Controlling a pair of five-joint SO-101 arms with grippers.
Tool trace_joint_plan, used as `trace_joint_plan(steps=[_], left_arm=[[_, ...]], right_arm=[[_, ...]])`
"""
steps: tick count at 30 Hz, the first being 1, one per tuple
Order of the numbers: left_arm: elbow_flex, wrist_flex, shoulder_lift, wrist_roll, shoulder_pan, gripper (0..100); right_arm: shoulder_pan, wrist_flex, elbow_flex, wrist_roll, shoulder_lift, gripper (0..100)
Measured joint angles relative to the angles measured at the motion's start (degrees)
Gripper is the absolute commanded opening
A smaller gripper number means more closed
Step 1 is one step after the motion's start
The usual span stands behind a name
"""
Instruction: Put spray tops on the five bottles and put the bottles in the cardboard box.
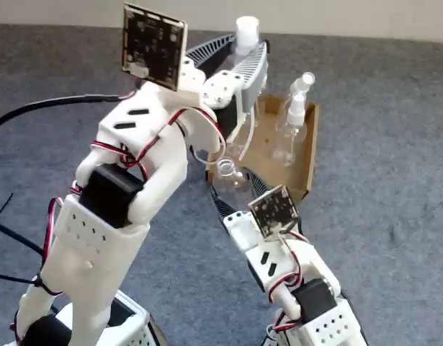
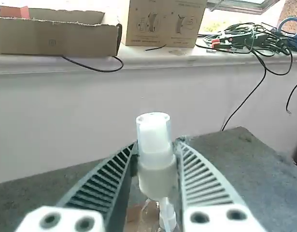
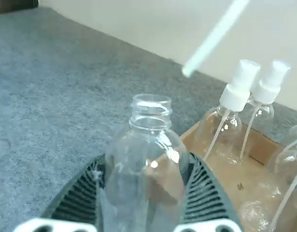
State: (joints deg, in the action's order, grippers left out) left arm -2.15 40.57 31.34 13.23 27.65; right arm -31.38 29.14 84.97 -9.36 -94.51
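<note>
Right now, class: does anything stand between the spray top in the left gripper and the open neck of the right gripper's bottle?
Nothing visible does. The tube of the spray top hangs in open air just above the neck of the bottle; the capped bottles stand aside in the cardboard box.

No legible text or labels

Both jaws clamped, left arm (image 1: 149,144) higher
</note>
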Motion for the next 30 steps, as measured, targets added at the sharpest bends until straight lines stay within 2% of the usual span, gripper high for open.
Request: trace_joint_plan(steps=[5,13,20,30], left_arm=[[-4.57,-0.79,0.00,0.00,-0.62,0],[-4.75,-2.73,0.00,0.00,-4.40,0],[-4.84,-5.45,0.00,0.00,-4.31,0],[-9.49,-4.22,0.62,0.44,-3.78,0]], right_arm=[[1.58,0.00,0.00,2.99,-0.70,0.3],[1.93,0.00,0.35,3.52,-0.70,0.3],[1.93,0.00,0.35,3.52,-0.70,0.3],[2.02,0.00,0.35,3.69,-0.70,0.3]])
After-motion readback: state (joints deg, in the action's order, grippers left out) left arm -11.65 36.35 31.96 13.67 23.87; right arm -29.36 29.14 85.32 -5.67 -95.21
